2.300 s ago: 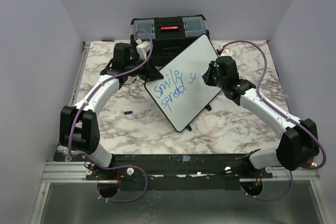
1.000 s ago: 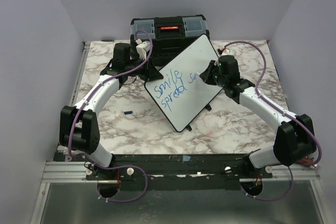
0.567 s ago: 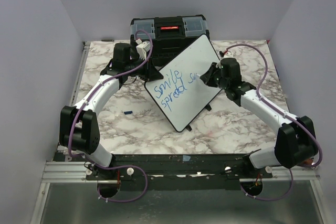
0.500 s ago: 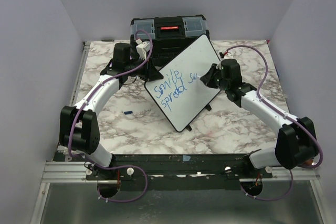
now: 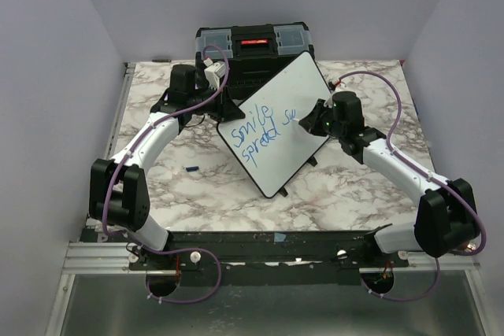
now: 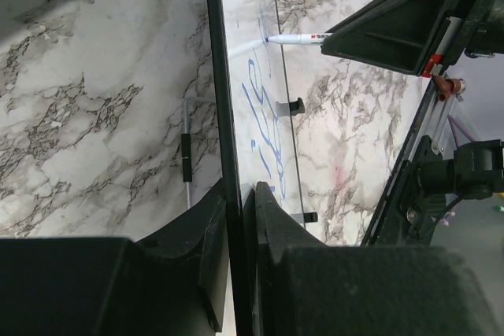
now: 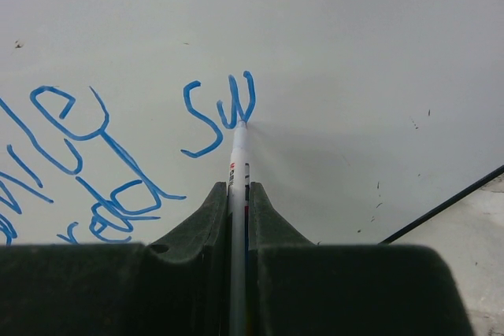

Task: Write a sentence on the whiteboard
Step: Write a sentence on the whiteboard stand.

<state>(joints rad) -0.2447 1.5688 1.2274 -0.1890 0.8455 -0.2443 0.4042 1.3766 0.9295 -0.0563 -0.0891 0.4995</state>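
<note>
We had the whiteboard [image 5: 295,88] at the centre of the top view, on the desk [image 5: 346,186]. Our left hand [image 6: 239,226] was clamped on its rim, apparently to steady it. Our right hand [image 7: 239,194] was closed on the marker [image 7: 238,147], its tip at the sentence [image 5: 260,131], which was unfinished.

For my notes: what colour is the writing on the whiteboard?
Blue; the sentence shows best in the right wrist view.
</note>
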